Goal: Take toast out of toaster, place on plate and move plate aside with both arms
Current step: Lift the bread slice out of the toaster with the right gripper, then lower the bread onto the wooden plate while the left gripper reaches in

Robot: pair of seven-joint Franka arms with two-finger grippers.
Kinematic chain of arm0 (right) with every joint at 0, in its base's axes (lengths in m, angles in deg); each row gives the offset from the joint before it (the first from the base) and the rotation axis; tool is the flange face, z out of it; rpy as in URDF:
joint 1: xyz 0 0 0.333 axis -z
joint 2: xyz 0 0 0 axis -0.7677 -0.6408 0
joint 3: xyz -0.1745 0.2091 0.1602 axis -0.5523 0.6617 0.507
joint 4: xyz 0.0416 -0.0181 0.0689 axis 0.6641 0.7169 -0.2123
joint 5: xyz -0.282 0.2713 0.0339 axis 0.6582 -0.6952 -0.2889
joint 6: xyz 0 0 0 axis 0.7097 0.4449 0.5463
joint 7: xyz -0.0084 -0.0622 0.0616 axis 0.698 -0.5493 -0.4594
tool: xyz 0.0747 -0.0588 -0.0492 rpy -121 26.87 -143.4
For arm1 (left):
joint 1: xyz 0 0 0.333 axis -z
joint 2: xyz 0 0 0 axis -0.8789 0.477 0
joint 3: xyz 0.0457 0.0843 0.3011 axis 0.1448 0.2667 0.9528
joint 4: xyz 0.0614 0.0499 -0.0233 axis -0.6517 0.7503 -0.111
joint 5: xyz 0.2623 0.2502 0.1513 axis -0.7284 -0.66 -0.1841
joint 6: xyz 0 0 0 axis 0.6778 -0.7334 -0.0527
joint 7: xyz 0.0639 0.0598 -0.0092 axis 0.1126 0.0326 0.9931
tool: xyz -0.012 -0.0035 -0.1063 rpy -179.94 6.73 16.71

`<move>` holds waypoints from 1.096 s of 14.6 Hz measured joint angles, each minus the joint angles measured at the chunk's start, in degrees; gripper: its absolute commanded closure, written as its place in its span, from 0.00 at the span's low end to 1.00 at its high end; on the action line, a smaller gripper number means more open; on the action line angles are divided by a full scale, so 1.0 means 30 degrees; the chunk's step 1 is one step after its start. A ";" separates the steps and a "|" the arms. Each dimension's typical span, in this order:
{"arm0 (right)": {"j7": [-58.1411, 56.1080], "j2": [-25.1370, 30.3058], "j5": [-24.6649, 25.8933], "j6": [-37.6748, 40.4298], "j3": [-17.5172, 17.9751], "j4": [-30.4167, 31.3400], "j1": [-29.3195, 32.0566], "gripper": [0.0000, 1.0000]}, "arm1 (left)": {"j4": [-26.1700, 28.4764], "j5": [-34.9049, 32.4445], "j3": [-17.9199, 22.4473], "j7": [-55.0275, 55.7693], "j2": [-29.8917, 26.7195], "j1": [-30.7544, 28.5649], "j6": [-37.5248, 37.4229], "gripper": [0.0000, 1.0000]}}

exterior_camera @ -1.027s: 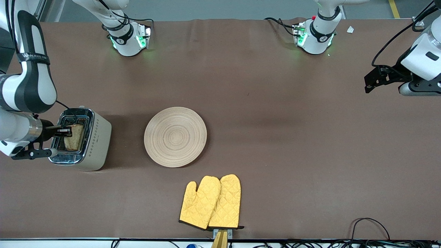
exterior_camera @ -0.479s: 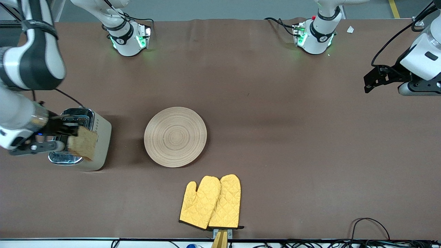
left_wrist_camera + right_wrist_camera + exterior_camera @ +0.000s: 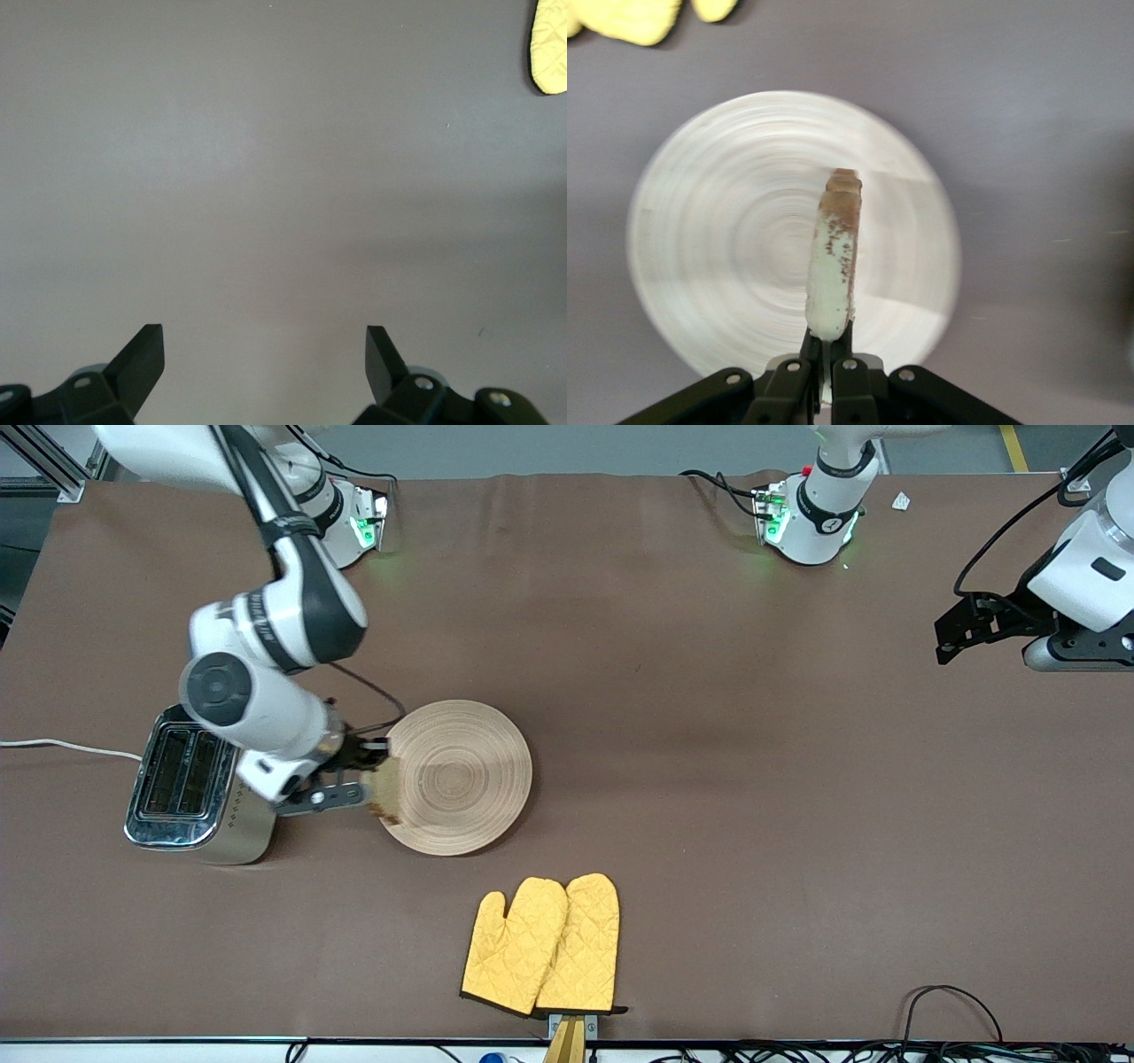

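One slice of toast (image 3: 386, 788) hangs edge-on above the rim of the round wooden plate (image 3: 461, 779), at the side of the plate that faces the toaster (image 3: 190, 788). In the right wrist view the toast (image 3: 835, 266) stands upright over the plate (image 3: 726, 266), its crust up and its lower edge pinched between the fingers. The right gripper (image 3: 365, 775) is closed on that slice, its fingers tight against the bread on both faces; the same gripper (image 3: 829, 350) shows no gap other than the slice itself. The right arm reaches down from its base at the top of the front view and crosses over the toaster, whose two slots lie bare. The toaster sits beside the plate, toward the right arm's end of the table, with a white cord (image 3: 53, 746) running off from it. A pair of yellow oven mitts (image 3: 542, 946) lies side by side nearer the front camera than the plate, apart from it. The left gripper (image 3: 961, 627) waits in the air over bare brown table (image 3: 753, 779) at the left arm's end, well apart from the plate; its fingers (image 3: 142, 359) stand wide apart and hold nothing.
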 measured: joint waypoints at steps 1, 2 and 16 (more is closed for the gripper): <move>0.0224 0.0002 -0.0818 -0.1191 -0.0001 0.0657 -0.0342 1.00 | 0.0001 0.0000 0.0000 0.0000 0.0000 0.0001 0.0000 0.00; 0.0353 0.0002 -0.1730 -0.2223 -0.0002 0.1222 -0.0557 1.00 | 0.0000 0.0000 0.0000 0.0000 0.0000 0.0000 -0.0001 0.00; -0.3089 -0.0536 -0.5120 -0.3379 -0.0557 0.3587 0.1874 0.00 | 0.1059 0.9391 0.0126 -0.0420 0.4422 -0.0655 -0.0235 0.00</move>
